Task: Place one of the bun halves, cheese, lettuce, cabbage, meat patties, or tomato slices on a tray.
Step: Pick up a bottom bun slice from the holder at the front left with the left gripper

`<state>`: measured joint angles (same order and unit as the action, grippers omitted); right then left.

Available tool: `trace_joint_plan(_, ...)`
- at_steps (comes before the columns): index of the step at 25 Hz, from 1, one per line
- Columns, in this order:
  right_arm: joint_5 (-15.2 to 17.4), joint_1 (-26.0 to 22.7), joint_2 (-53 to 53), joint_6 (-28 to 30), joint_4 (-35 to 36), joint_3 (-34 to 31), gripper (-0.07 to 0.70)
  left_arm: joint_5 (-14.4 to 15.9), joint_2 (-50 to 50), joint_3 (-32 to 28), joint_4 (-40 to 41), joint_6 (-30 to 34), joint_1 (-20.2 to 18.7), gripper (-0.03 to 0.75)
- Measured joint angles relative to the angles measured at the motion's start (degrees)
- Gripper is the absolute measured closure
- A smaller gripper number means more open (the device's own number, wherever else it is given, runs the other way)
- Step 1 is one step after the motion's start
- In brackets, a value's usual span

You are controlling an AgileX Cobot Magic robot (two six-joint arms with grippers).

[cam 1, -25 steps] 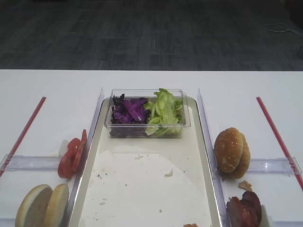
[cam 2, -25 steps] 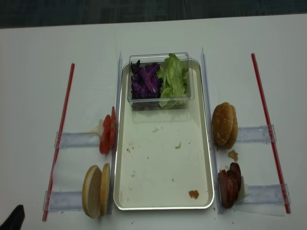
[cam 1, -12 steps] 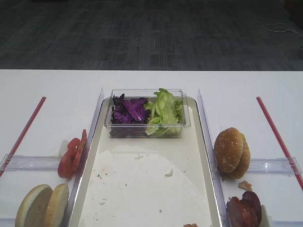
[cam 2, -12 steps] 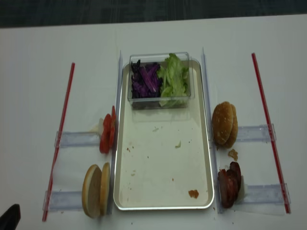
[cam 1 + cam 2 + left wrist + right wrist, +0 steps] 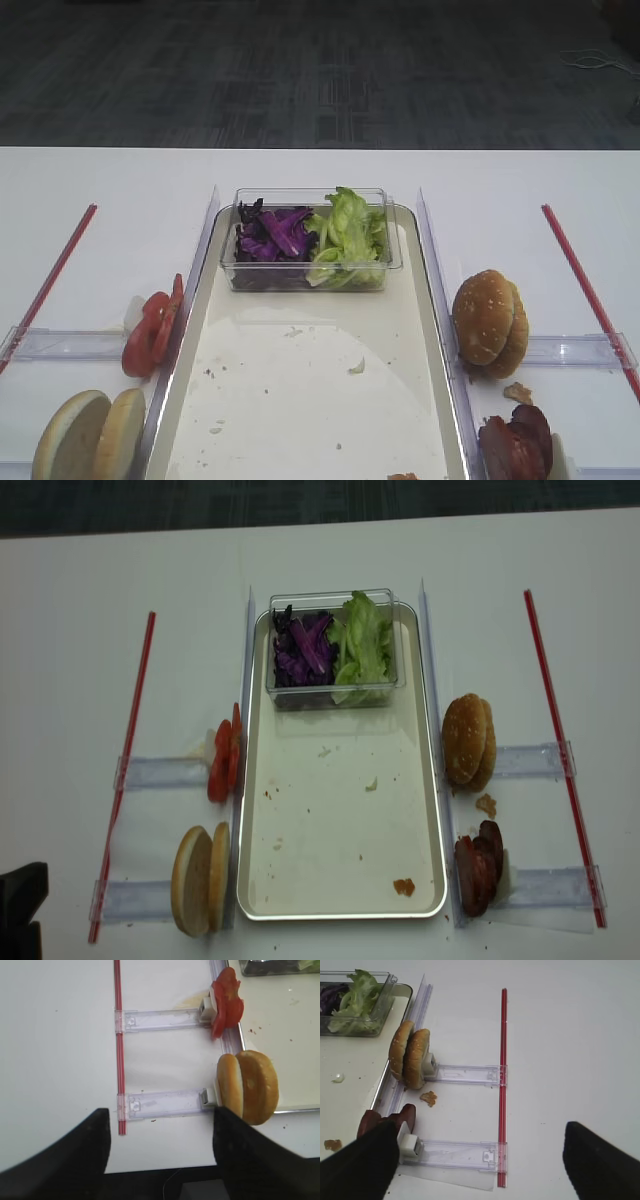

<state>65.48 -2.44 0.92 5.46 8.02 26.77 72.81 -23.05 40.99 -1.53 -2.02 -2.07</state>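
Observation:
The cream-white tray (image 5: 340, 820) lies mid-table, bare apart from crumbs. At its far end, purple cabbage (image 5: 303, 645) and green lettuce (image 5: 362, 645) fill a box. Left of the tray stand red tomato slices (image 5: 224, 760) and the pale bun halves (image 5: 200, 878) on edge. Dark meat patties (image 5: 478, 865) stand at its right. Cheese is out of view. My left gripper (image 5: 160, 1160) hangs open and empty over the table's front edge, the bun halves (image 5: 247, 1087) beside its right finger. My right gripper (image 5: 480, 1170) is open and empty, the patties (image 5: 395, 1117) by its left finger.
A clear plastic box (image 5: 333, 598) holds the greens. A sesame-seeded bun (image 5: 468, 740) stands right of the tray. Red strips (image 5: 130, 750) (image 5: 555, 740) run down both sides, crossed by clear plastic holders (image 5: 165, 772) (image 5: 530, 760). A crumb (image 5: 486, 803) lies by the patties.
The dark part of my left arm at the bottom left corner of the realsense view has shifted slightly. The food and the tray have not moved.

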Motion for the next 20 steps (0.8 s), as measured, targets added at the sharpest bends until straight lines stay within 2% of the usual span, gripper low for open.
trace_joint_plan(8, 0.0, 0.0, 0.0, 0.0, 0.0, 0.0, -0.062, -0.1, -6.4, 4.8, 0.0, -0.4, 0.0, 0.295)
trace_joint_plan(20, 0.0, 0.0, 0.0, 0.0, 0.0, 0.0, -0.062, -0.3, -16.8, 5.0, -0.7, -0.4, -1.0, 0.295)
